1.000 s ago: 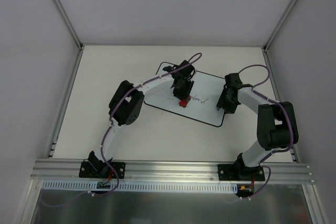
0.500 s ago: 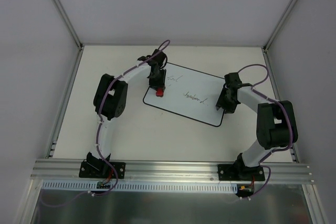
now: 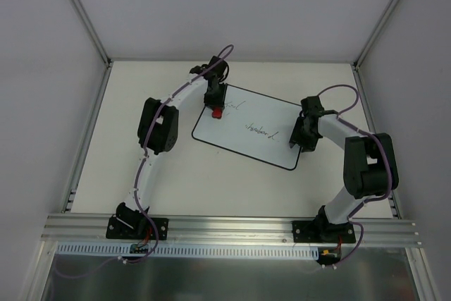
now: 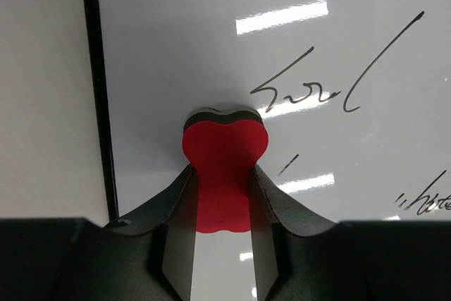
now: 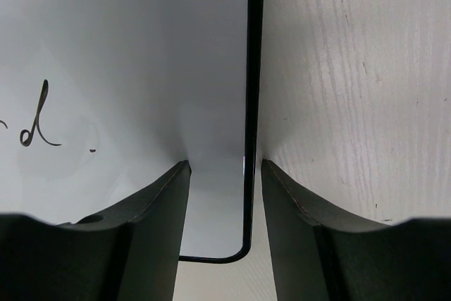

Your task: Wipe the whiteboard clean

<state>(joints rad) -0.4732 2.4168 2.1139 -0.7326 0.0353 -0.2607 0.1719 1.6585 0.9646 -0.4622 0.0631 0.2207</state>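
Left tool [image 4: 222,174] clamps the red eraser [image 4: 224,147] against the whiteboard [image 4: 211,47], centre frame. The right tool [image 5: 225,167], slightly parted, straddles its black border.

The left claw [image 4: 222,171] squeezes a red eraser [image 4: 224,147] low in the middle. The eraser sits on the whiteboard [image 4: 211,40]. Dark writing [image 4: 304,87] is to its right. The bench [image 4: 39,103] shows far left.
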